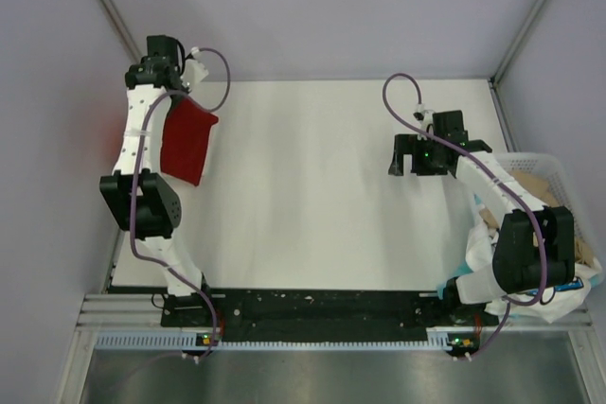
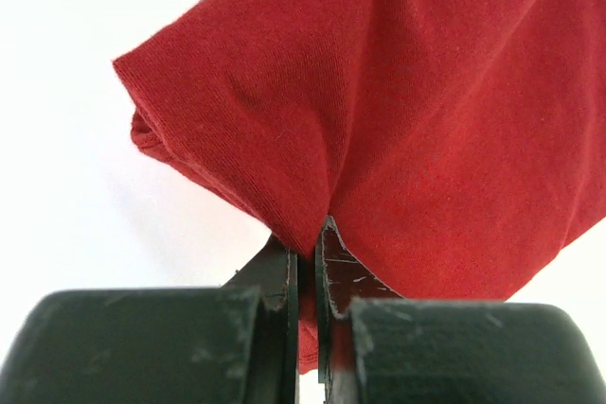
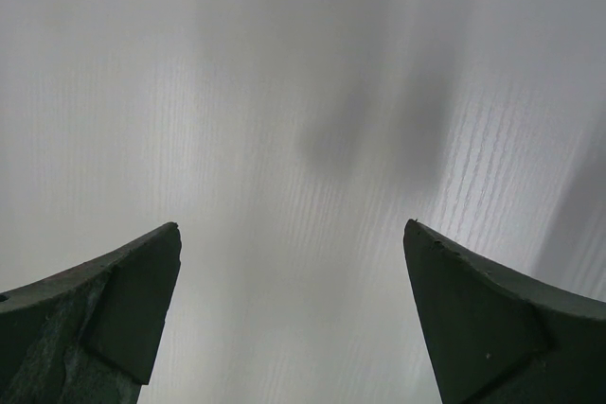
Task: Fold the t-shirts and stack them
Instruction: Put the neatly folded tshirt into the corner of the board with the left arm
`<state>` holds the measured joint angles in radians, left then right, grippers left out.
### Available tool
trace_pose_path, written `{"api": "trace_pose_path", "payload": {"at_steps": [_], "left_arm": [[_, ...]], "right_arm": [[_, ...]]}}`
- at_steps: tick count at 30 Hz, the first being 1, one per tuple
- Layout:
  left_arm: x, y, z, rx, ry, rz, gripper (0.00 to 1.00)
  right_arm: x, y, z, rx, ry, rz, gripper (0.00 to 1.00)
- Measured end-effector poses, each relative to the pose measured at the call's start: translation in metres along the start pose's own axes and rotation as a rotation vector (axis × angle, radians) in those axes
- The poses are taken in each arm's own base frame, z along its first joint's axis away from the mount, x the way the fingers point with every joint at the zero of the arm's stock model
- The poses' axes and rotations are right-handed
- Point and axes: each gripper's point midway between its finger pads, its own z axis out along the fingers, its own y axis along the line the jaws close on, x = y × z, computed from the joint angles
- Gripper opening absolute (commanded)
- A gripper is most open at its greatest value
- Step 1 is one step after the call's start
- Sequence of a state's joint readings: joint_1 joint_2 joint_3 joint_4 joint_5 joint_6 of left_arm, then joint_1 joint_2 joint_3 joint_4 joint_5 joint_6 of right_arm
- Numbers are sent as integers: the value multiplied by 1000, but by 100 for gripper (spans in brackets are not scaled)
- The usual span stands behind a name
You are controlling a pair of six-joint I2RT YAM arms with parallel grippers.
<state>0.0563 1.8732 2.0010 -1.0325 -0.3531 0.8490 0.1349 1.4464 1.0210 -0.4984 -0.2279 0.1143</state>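
A folded red t-shirt [image 1: 187, 144] hangs at the far left of the white table, partly under the left arm. My left gripper [image 1: 178, 94] is shut on its upper edge. In the left wrist view the jaws [image 2: 314, 238] pinch a fold of the red cloth [image 2: 426, 111], which fills most of the view. My right gripper [image 1: 398, 158] is open and empty over bare table right of centre. In the right wrist view its fingertips [image 3: 292, 229] stand wide apart above the white table surface. Beige [image 1: 530, 186] and white [image 1: 481, 254] t-shirts lie crumpled in the basket at the right.
A white plastic lattice basket [image 1: 554, 166] stands at the table's right edge beside the right arm. Grey walls enclose the table at the back and sides. A black rail [image 1: 312, 307] runs along the near edge between the arm bases.
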Motion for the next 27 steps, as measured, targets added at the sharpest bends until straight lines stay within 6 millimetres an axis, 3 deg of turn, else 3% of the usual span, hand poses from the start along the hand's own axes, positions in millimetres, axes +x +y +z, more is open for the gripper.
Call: {"api": "trace_pose_path", "payload": {"at_steps": [7,12,13,14,19,21,24,27], "left_arm": [[0,19,13,-11,-38,-51,0],[0,37,59,-15,-45,-152,2],[3,39,72,-12,-39,-176,7],[8,39,86,-8,-28,-198,22],[40,28,146,6,81,-288,42],[53,27,161,-8,127,-322,43],[67,31,167,-45,167,-368,45],[70,43,160,-100,156,-397,44]], "right_arm": [[0,-1,0,6,0,-1,99],[1,-2,0,12,2,-2,99],[1,-3,0,15,2,-3,99],[1,-3,0,18,3,-3,99],[1,-4,0,19,4,-7,99],[2,-4,0,19,6,-8,99],[3,-4,-1,19,10,-7,99],[3,-4,-1,19,11,-7,99]]}}
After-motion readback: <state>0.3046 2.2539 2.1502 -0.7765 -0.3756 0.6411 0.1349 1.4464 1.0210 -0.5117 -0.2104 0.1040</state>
